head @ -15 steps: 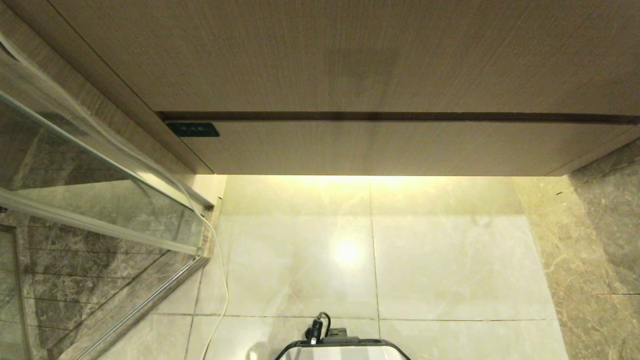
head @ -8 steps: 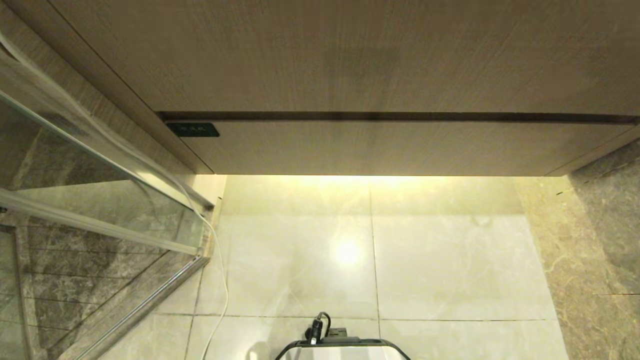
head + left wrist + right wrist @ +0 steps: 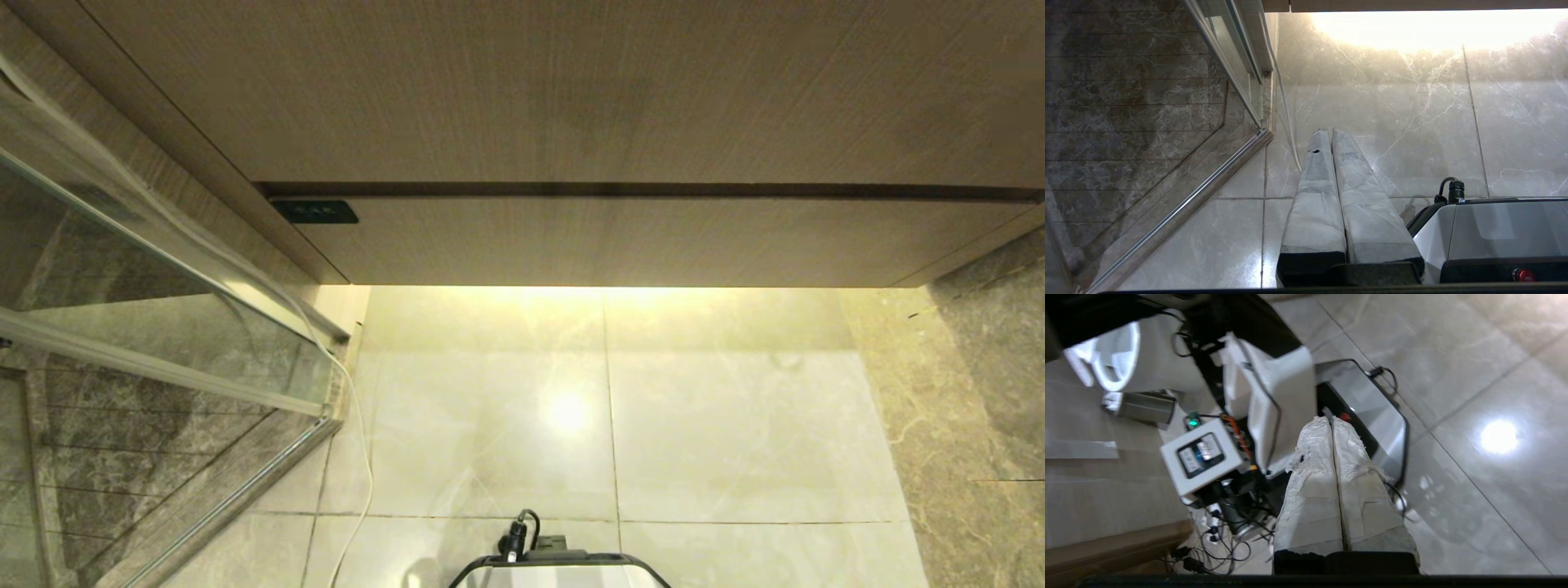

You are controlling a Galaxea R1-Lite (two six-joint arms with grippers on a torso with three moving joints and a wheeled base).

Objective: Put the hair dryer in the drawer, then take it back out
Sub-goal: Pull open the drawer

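Right hand [image 3: 1332,418]: its two cloth-wrapped fingers [image 3: 1314,457] are pressed together along their whole length, clenched with nothing between them; it hangs over the robot base [image 3: 1372,412] and the glossy floor tiles [image 3: 1474,375], with a white electronics box [image 3: 1202,461] and tangled black cables [image 3: 1224,526] beside it. Left hand [image 3: 1327,130]: likewise clenched and empty, fingers touching, pointing over the pale marble floor next to the glass shower partition [image 3: 1237,61]. Neither hand appears in the head view. The drawer [image 3: 604,241] sits fully closed beneath the taller wood panel [image 3: 531,90], flush front, small dark label [image 3: 314,212] at its left end. The hair dryer is not visible in any view. A thin white cable [image 3: 359,457] runs down the floor along the partition.
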